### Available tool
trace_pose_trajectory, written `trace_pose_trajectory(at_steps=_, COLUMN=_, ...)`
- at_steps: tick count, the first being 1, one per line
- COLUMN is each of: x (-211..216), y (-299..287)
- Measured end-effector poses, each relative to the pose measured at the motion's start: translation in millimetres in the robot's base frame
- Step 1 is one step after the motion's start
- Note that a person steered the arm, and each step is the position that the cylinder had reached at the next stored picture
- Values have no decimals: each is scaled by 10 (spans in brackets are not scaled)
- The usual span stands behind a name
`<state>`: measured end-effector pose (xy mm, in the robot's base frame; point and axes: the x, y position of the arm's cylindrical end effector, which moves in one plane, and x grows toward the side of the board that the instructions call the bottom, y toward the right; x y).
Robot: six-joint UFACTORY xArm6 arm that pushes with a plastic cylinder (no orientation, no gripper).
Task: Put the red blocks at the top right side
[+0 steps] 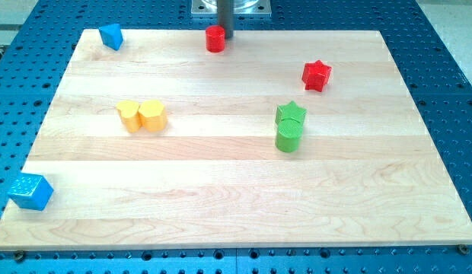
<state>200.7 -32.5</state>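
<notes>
A red cylinder (pixel 215 38) stands near the top edge of the wooden board (pixel 236 190), at the middle. My tip (pixel 226 36) rests just to its right, touching or almost touching it. A red star block (pixel 317 74) lies toward the view's upper right, well apart from the tip.
A green star (pixel 291 113) and a green cylinder (pixel 288 137) sit together right of centre. Two yellow blocks (pixel 142 116) sit side by side at the left. A blue block (pixel 111 36) lies at the top left corner, a blue cube (pixel 30 191) at the bottom left edge.
</notes>
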Motion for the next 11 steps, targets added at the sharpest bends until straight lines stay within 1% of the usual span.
trace_pose_trajectory(at_steps=2, x=127, y=-441)
trace_pose_trajectory(at_steps=3, x=322, y=-493)
trace_pose_trajectory(at_steps=4, x=511, y=136)
trace_pose_trajectory(at_steps=5, x=365, y=-496)
trace_pose_trajectory(at_steps=6, x=691, y=-578)
trace_pose_trajectory(at_steps=8, x=827, y=997)
trace_pose_trajectory(at_steps=9, x=830, y=465)
trace_pose_trajectory(at_steps=10, x=1130, y=545)
trace_pose_trajectory(at_steps=11, x=1122, y=999)
